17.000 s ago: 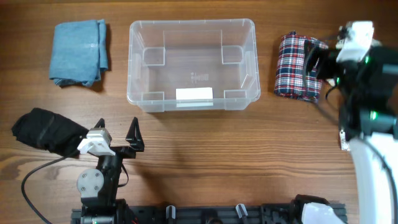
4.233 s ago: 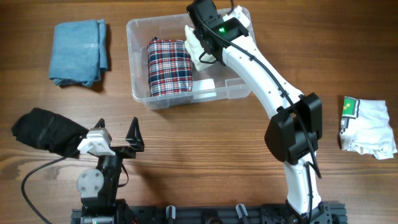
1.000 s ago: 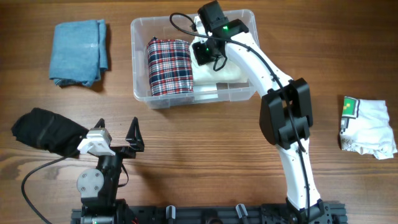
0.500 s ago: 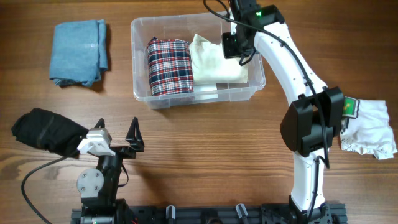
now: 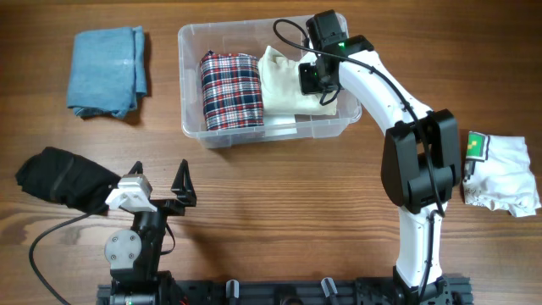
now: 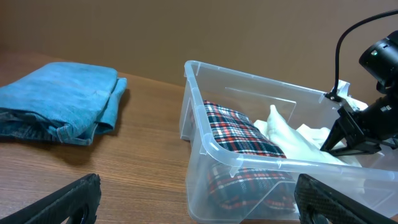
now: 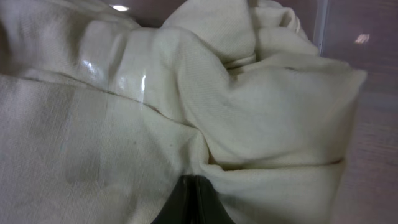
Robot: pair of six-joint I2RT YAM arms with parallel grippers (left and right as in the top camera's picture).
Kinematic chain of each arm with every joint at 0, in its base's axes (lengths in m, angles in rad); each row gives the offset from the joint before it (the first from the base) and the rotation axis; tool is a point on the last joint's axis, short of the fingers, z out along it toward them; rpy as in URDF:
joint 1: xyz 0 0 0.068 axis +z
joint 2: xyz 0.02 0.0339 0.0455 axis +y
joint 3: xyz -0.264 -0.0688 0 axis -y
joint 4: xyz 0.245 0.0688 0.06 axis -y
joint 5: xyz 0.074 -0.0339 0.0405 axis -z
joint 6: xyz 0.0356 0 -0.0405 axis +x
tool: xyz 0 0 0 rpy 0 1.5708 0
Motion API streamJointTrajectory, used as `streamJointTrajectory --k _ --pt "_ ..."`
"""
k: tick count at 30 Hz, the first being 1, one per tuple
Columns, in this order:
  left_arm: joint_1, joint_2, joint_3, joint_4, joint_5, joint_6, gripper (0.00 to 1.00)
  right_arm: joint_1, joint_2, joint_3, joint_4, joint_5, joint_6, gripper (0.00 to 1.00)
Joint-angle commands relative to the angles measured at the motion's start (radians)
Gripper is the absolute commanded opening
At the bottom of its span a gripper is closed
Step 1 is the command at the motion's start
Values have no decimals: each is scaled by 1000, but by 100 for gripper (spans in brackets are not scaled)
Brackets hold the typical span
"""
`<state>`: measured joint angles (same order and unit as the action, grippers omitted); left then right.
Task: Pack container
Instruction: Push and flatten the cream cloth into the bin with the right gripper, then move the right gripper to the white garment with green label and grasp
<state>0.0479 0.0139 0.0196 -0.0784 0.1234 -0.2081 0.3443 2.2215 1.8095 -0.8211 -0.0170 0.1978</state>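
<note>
After it shifted left in the container [image 5: 222,137], the right gripper [image 5: 312,79] touches cream cloth [image 5: 284,86], opening unseen.

In cream cloth [image 5: 284,80], the right end effector [image 5: 312,80] tips vanish; opening unreadable.

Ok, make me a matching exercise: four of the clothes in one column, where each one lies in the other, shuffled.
Things:
1. plaid garment
2. cream garment
3. blue cloth
4. black garment

Places:
A. on the table, nearest the left gripper
B. left part of the container
C. on the table, left of the container
D. right part of the container, under the right gripper

Pairs: 1-B, 2-D, 3-C, 4-A.
</note>
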Motion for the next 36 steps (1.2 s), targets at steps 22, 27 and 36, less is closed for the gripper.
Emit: streamJointTrajectory --k 22,27,36 --pt "5 -6 -8 0 -13 -10 100 -115 -512 157 -537 261 253 100" --pt "5 -6 -8 0 -13 -10 100 -343 -524 140 -697 263 465 100" --pt "5 -6 -8 0 -13 -10 100 -722 -524 -36 -708 199 587 100"
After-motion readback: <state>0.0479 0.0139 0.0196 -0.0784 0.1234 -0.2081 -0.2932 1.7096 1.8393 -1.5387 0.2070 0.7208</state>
